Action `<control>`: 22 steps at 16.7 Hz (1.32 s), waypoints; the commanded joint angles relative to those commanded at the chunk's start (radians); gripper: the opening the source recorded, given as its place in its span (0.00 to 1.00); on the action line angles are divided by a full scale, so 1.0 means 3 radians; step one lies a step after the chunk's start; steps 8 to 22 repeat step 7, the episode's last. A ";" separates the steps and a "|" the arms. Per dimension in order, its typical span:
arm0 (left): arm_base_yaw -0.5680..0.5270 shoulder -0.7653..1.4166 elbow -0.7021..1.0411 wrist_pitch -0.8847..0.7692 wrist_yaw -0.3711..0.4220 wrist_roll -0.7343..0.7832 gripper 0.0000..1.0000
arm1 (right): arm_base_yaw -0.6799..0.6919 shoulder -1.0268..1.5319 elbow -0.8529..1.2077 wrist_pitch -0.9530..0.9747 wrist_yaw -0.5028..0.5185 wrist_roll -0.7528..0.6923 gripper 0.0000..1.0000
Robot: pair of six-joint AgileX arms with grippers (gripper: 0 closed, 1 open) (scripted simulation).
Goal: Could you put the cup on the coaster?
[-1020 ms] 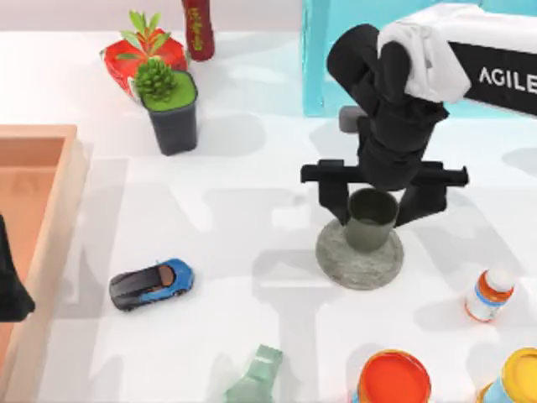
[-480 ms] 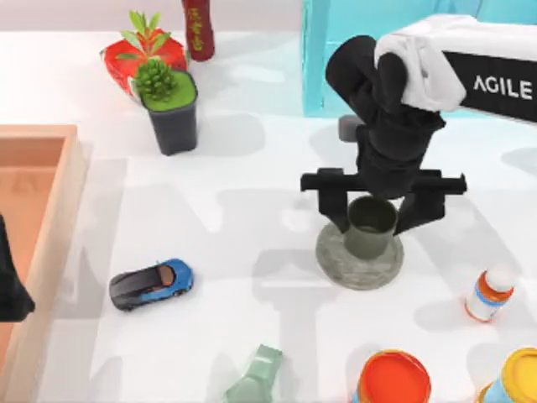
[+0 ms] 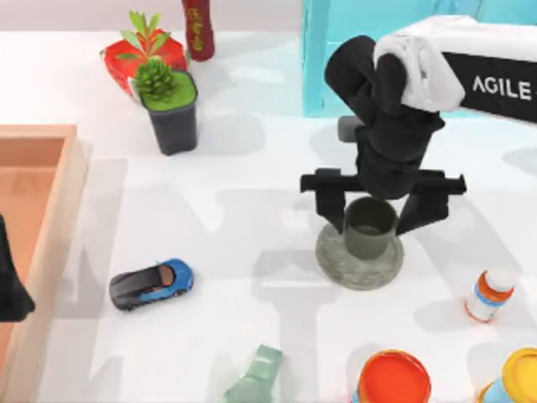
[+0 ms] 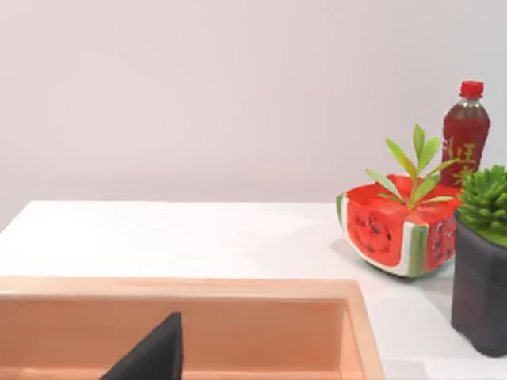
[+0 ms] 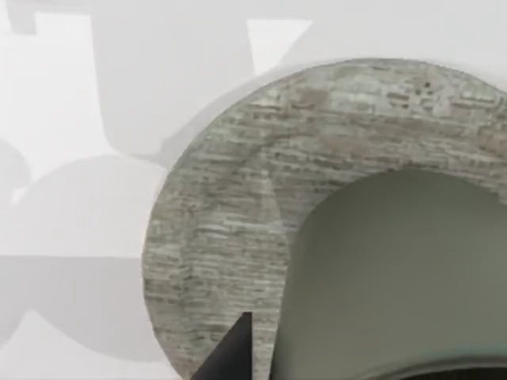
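Right gripper [image 3: 383, 210] hangs directly over the coaster [image 3: 338, 262], right of centre on the surface [image 3: 252, 218]. Its fingers [image 3: 334, 204] straddle the cup [image 3: 370, 229], one on each side; from above they look set slightly wider than the cup wall, but contact cannot be confirmed, so grip state is recorded as not determinable.

Cup: upright, mouth up, standing within the coaster's outline and biased toward the far edge. In the right wrist view the cup wall [image 5: 396, 277] meets the grey disc [image 5: 230, 206] with no gap visible, so it appears seated.

Judgement: placement essentially done; step in hand is release and withdrawal. To do it well, spread the fingers evenly, then lift straight up before any sideways travel, so neither finger drags the cup off the disc or tips it.

Left arm [image 3: 10, 277] parked at the left edge over the wooden tray [image 3: 50, 138].
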 joint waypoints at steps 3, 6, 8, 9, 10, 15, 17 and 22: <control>0.0000 0.0000 0.0000 0.0000 0.0000 0.0000 1.00 | 0.0000 0.0000 0.0000 0.0000 0.0000 0.0000 1.00; 0.0000 0.0000 0.0000 0.0000 0.0000 0.0000 1.00 | 0.0000 0.0000 0.0000 0.0000 0.0000 0.0000 1.00; 0.0000 0.0000 0.0000 0.0000 0.0000 0.0000 1.00 | 0.0000 0.0000 0.0000 0.0000 0.0000 0.0000 1.00; 0.0000 0.0000 0.0000 0.0000 0.0000 0.0000 1.00 | 0.0000 0.0000 0.0000 0.0000 0.0000 0.0000 1.00; 0.0000 0.0000 0.0000 0.0000 0.0000 0.0000 1.00 | 0.0000 0.0000 0.0000 0.0000 0.0000 0.0000 1.00; 0.0000 0.0000 0.0000 0.0000 0.0000 0.0000 1.00 | 0.0000 0.0000 0.0000 0.0000 0.0000 0.0000 1.00; 0.0000 0.0000 0.0000 0.0000 0.0000 0.0000 1.00 | 0.0000 0.0000 0.0000 0.0000 0.0000 0.0000 1.00; 0.0000 0.0000 0.0000 0.0000 0.0000 0.0000 1.00 | 0.0000 0.0000 0.0000 0.0000 0.0000 0.0000 1.00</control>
